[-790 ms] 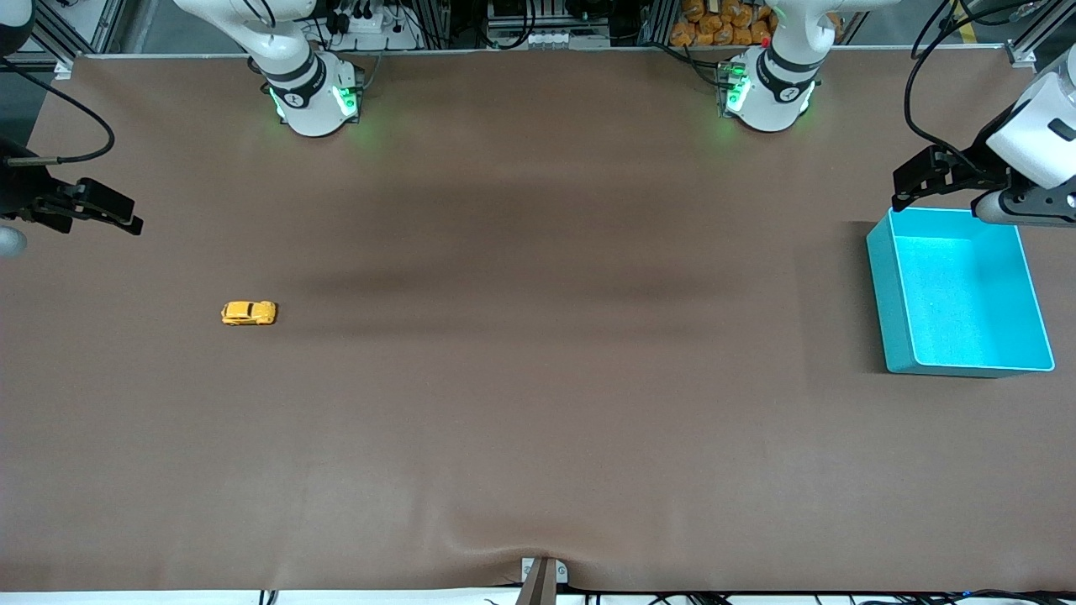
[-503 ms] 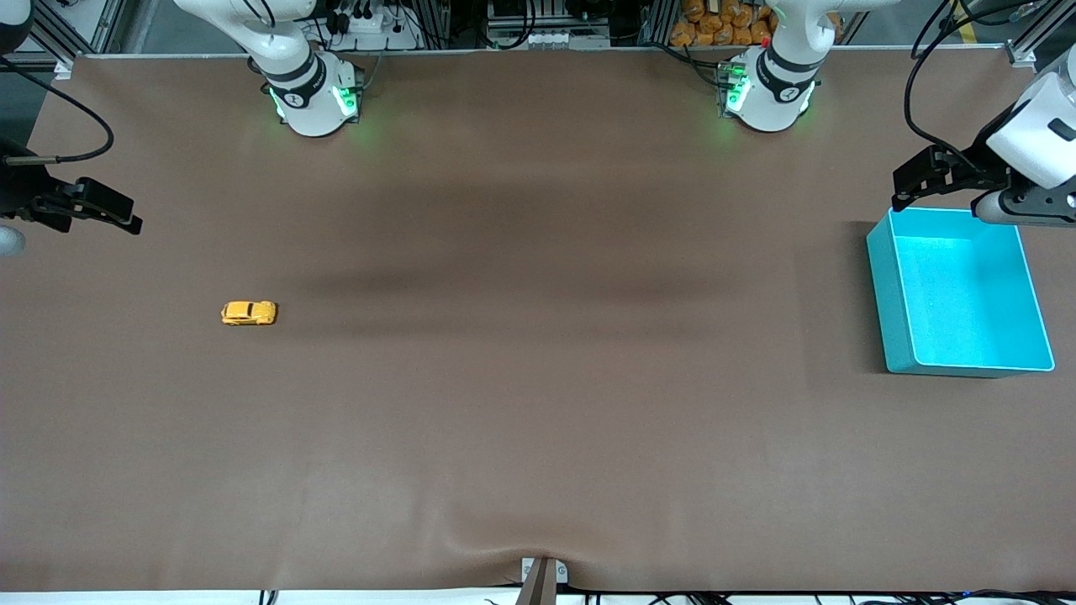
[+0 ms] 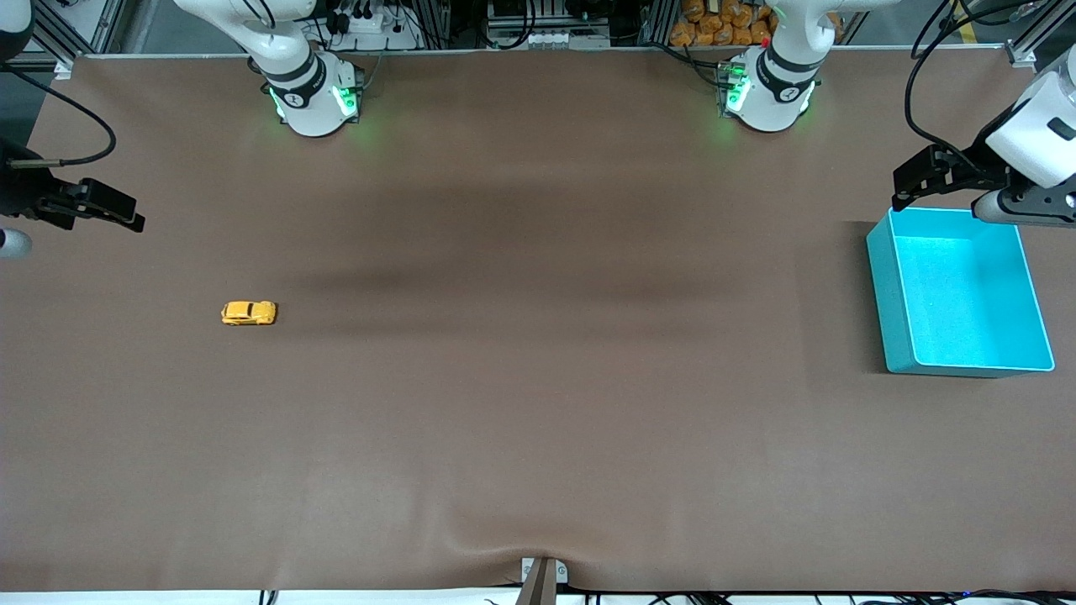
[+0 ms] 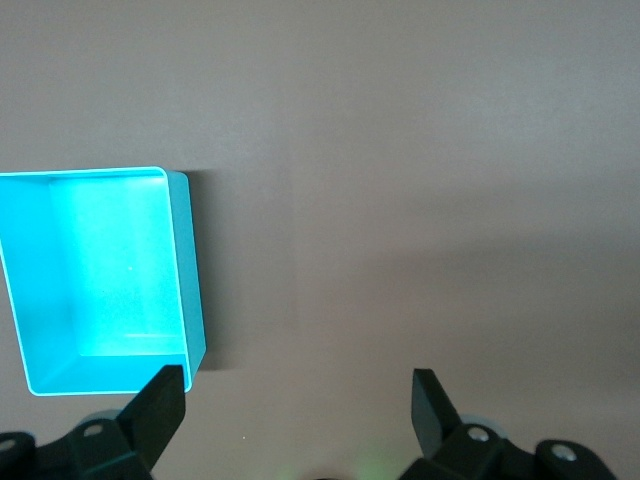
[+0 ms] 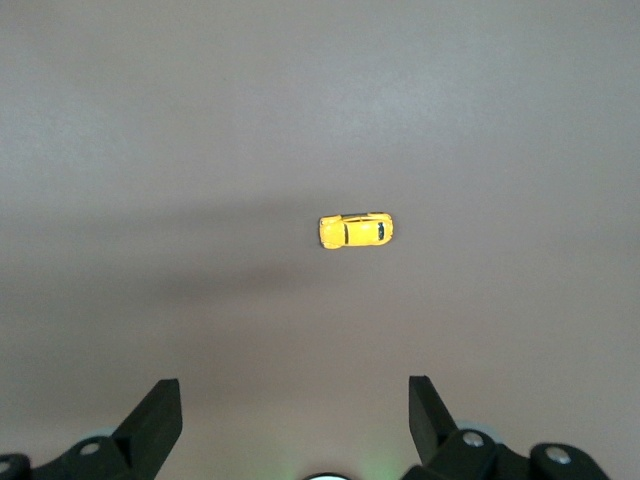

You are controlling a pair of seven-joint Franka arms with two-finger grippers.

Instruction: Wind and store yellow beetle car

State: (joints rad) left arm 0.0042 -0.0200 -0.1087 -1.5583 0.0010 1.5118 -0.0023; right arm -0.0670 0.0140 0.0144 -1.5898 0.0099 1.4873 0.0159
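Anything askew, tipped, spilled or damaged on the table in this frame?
Nothing stands out. The yellow beetle car sits upright on its wheels on the brown table, toward the right arm's end. The teal bin stands level and empty toward the left arm's end. The right tool and left tool are both open, holding nothing.

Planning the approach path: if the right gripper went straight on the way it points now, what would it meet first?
Probably bare table: the open right gripper points down at it, with the yellow beetle car somewhat ahead of its fingers.
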